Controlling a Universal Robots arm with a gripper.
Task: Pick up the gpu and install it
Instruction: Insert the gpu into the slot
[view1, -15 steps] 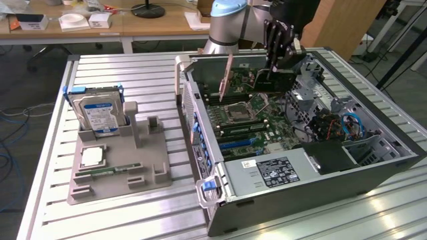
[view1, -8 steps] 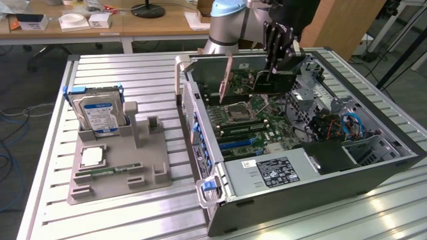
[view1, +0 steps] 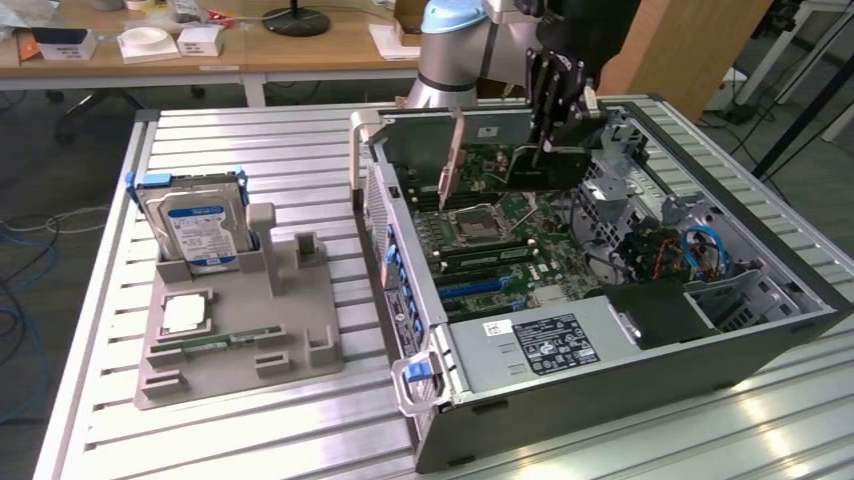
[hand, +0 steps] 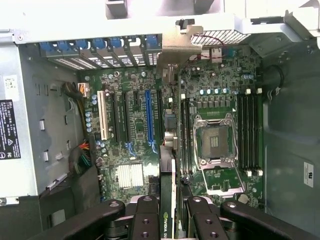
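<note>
My gripper (view1: 551, 140) pinches the gpu (view1: 550, 168) over the case's (view1: 801, 300) 12 o'clock end. I think this is the install step. The card's edge must line up with a slot (hand: 148, 117) and go down straight.

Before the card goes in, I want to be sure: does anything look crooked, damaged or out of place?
Nothing stands out. The gripper holds the gpu upright over the motherboard, not yet in a slot. The CPU socket is empty, and I see no damage or loose parts.

Arm (view1: 447, 75) upright, wrist straight down, jaws tight on the gpu (view1: 547, 168).
</note>
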